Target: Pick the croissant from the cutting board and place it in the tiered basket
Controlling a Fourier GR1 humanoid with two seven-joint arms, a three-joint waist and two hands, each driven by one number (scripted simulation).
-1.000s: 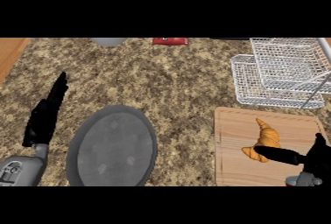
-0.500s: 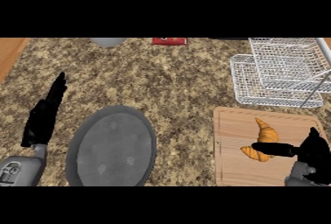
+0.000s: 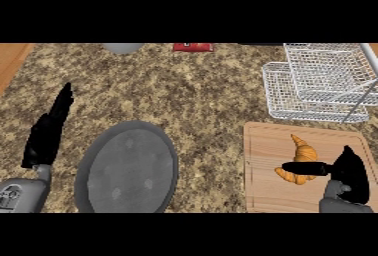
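Observation:
A golden croissant (image 3: pixel 301 148) lies on the wooden cutting board (image 3: pixel 266 192) at the lower right. My right hand (image 3: pixel 348 172) stands on edge just to its right, fingers straight and pointing up. Its thumb (image 3: pixel 304 168) stretches left across the croissant's lower half, hiding part of it. The hand is open, with no fingers curled round the pastry. The white wire tiered basket (image 3: pixel 317 82) stands behind the board at the upper right and holds nothing I can see. My left hand (image 3: pixel 48 131) rests open at the left edge, fingers up.
A large grey plate (image 3: pixel 129 167) sits on the speckled counter between my arms. At the back edge are a grey bowl (image 3: pixel 123 48) and a red item (image 3: pixel 193 47). A wooden strip (image 3: pixel 11 60) borders the counter at the far left.
My right hand has shifted slightly left and up toward the croissant, and its thumb now lies across the pastry's lower part. The left hand has shifted slightly left.

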